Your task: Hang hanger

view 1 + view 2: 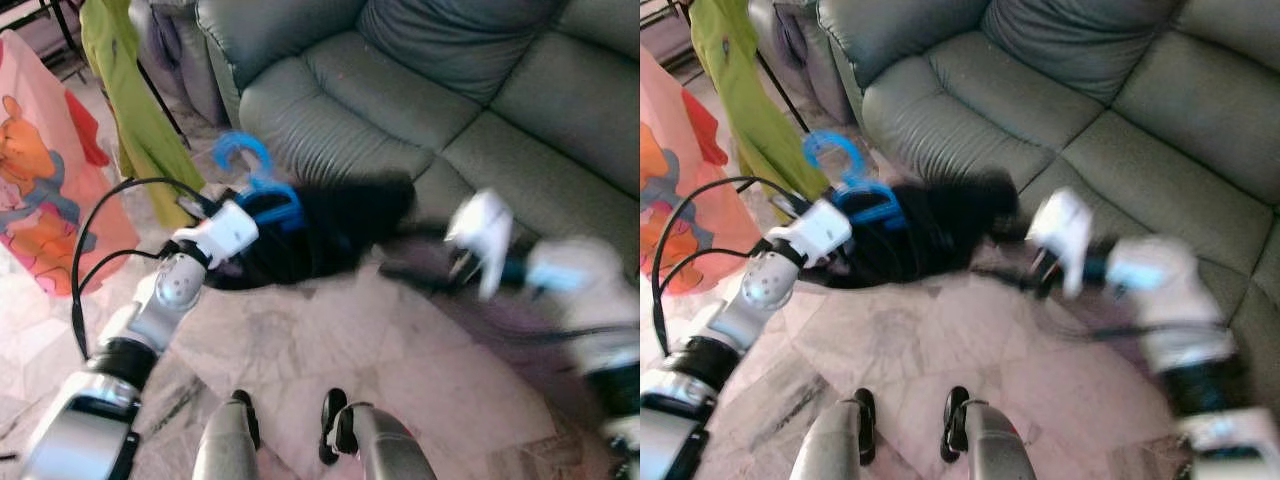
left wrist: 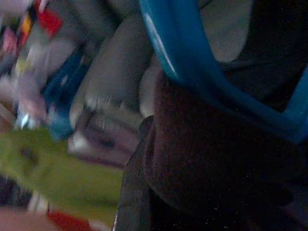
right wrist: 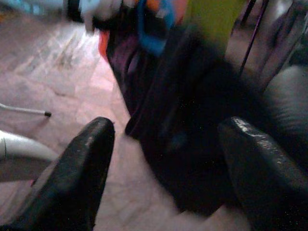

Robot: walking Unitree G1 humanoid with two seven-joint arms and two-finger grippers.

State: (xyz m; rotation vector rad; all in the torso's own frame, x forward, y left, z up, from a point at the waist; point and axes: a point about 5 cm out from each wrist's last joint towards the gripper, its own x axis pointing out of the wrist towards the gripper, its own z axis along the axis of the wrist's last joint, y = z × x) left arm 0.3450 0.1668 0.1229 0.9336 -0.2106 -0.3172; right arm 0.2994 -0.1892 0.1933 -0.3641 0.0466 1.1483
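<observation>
A blue plastic hanger (image 1: 262, 188) carries a black garment (image 1: 335, 230) and hangs in the air in front of the couch. My left gripper (image 1: 252, 212) is at the hanger's left end, shut on it. Up close in the left wrist view, the blue hanger bar (image 2: 192, 67) runs over the dark cloth (image 2: 216, 163). My right gripper (image 3: 163, 144) is open, its two black fingers (image 3: 82, 168) spread wide just short of the garment's right side. In the eye views the right arm (image 1: 485, 240) is blurred.
A grey-green couch (image 1: 420, 90) spans the back and right. A green garment (image 1: 130, 90) hangs on a dark rack at the upper left, with a pink and orange printed cloth (image 1: 40, 170) beside it. Pale marble floor (image 1: 330, 350) lies below, by my legs (image 1: 225, 440).
</observation>
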